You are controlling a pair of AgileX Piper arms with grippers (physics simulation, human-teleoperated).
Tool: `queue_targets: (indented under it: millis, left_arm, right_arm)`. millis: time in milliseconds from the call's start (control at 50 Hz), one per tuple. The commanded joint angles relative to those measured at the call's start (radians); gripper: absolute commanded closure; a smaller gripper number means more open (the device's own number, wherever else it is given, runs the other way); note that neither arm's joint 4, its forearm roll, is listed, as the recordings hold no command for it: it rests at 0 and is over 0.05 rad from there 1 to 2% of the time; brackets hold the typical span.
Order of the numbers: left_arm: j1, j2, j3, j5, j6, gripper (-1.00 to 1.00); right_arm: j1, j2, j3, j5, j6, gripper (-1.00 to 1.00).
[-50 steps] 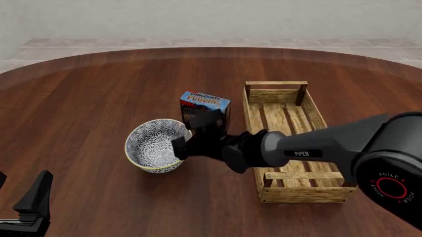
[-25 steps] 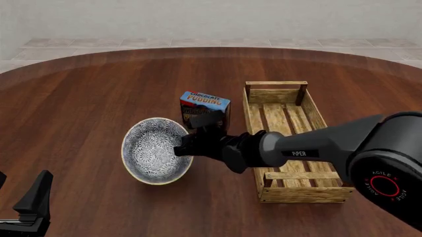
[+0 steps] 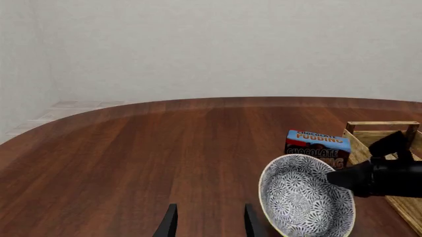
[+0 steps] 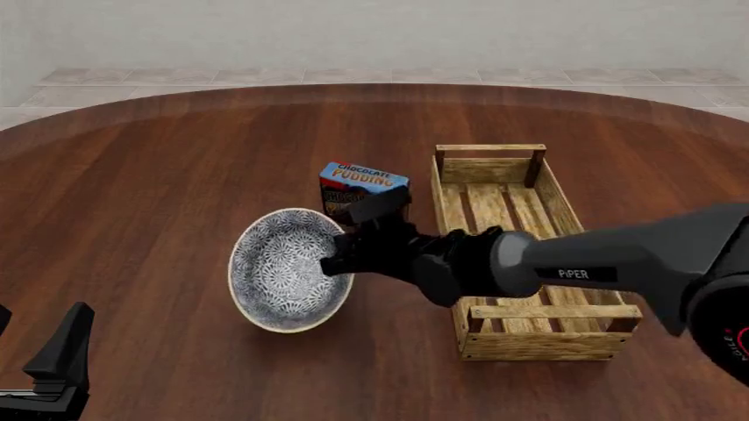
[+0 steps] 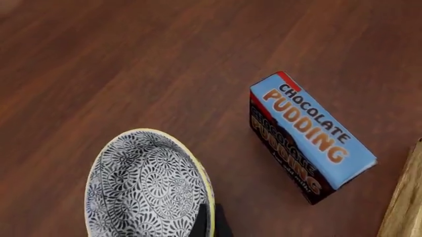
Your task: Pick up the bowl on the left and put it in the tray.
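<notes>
At the centre of the round dark-wood table [image 4: 153, 175], your right gripper [image 4: 339, 260] holds the round blue-and-white floral ceramic bowl [image 4: 284, 267] by its near-right rim. The right wrist view shows the two fingers pinched closed across the cream rim edge, one inside and one outside. The bowl is tipped steeply, its opening facing the front camera, and appears lifted clear of the table; contact underneath cannot be confirmed. It hangs just left of the long light-wood slatted tray [image 4: 550, 338] and in front of the small blue chocolate pudding box [image 4: 364, 187].

Judged step: lift done, carry to the tray about to begin. For the next move, you need to raise the bowl above the tray's near side rail, swing it right past the pudding box, level it over the slats, then lower and release. A thin rim pinch may let the bowl swing or slip, so move slowly.

Your left gripper [image 3: 207, 222] sits idle near the table's front-left edge, fingers spread apart and empty.

Limits of view: the right arm covers much of the tray's left wall, and the fingers behind their tips are cut off at the right wrist picture's edge.
</notes>
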Motion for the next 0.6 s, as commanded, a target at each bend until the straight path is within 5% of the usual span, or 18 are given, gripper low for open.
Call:
queue_targets:
  millis: [20,600]
  left_arm:
    - [0.000,0.000,0.000,0.000,0.000,-1.00]
    - [0.000,0.000,0.000,0.000,0.000,-1.00]
  right_arm:
    - [-0.012,-0.103,0.067,0.004,-0.040,1.00]
    - [0.007,-0.243,0.138,0.018,-0.058,1.00]
